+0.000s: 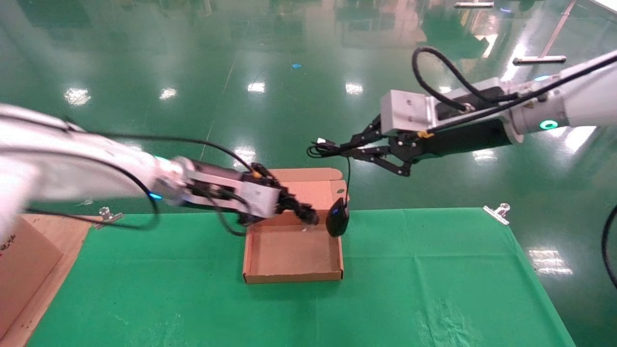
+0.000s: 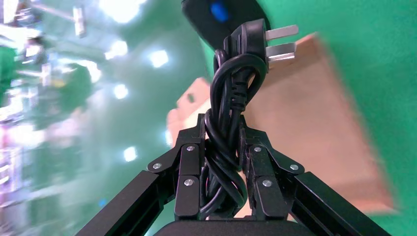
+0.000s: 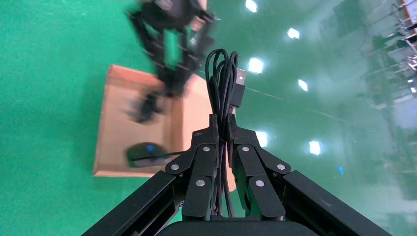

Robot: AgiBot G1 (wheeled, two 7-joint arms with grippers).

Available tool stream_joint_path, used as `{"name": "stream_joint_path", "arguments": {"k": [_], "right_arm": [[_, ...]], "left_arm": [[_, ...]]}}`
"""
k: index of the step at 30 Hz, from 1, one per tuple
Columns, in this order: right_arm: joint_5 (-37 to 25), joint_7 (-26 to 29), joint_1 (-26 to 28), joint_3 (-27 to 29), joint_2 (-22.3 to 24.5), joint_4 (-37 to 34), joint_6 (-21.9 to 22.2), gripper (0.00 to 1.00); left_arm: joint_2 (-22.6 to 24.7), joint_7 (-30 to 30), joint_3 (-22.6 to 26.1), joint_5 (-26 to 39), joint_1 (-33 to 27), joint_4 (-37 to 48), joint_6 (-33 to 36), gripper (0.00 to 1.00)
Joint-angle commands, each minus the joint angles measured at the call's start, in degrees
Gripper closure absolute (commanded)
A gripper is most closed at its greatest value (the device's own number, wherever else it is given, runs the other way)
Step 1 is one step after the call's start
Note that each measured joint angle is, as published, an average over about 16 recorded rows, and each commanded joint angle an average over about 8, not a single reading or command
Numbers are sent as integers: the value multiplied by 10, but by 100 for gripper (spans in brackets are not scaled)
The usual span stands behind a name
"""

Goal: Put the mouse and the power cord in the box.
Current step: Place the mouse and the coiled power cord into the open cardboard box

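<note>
My left gripper is clamped on the power cord, a thick black rubbery bundle twisted on itself, with its chunky pronged plug sticking out past my fingertips. In the head view that gripper hangs over the far edge of the box, a shallow square brown cardboard mailer whose flap lid stands open behind it. My right gripper is pinched tight on a looped bunch of thin black cable with the USB plug poking out above the fingers. From there a single strand drops to the mouse, a small black oval shell with a blue spot, dangling at the box's far right corner, over or just beside its rim; I cannot tell whether it touches.

I judge the cord heavy enough to drop cleanly, stiff and springy, likely to loosen when let go. Gripping it mid-bundle, as I have it, keeps the coils together. The mouse is light, smooth and free to swing on its soft cable, so it wants lowering gently onto the cardboard floor.
</note>
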Motion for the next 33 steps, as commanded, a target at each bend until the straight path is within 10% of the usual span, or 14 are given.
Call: {"name": "stream_joint_path", "arguments": {"k": [1, 15, 24, 33], "right_arm": [[1, -3, 1, 1, 6, -3, -9, 100], [-3, -26, -21, -2, 37, -16, -18, 100], [-3, -32, -36, -2, 45, -19, 1, 100], [-2, -31, -47, -1, 42, -19, 15, 100]], "left_arm": [[15, 38, -12, -14, 31, -3, -69, 100], [29, 43, 41, -124, 200, -131, -264, 100], [26, -26, 126, -159, 221, -144, -304, 4], [25, -61, 185, -190, 213, -154, -322, 0]]}}
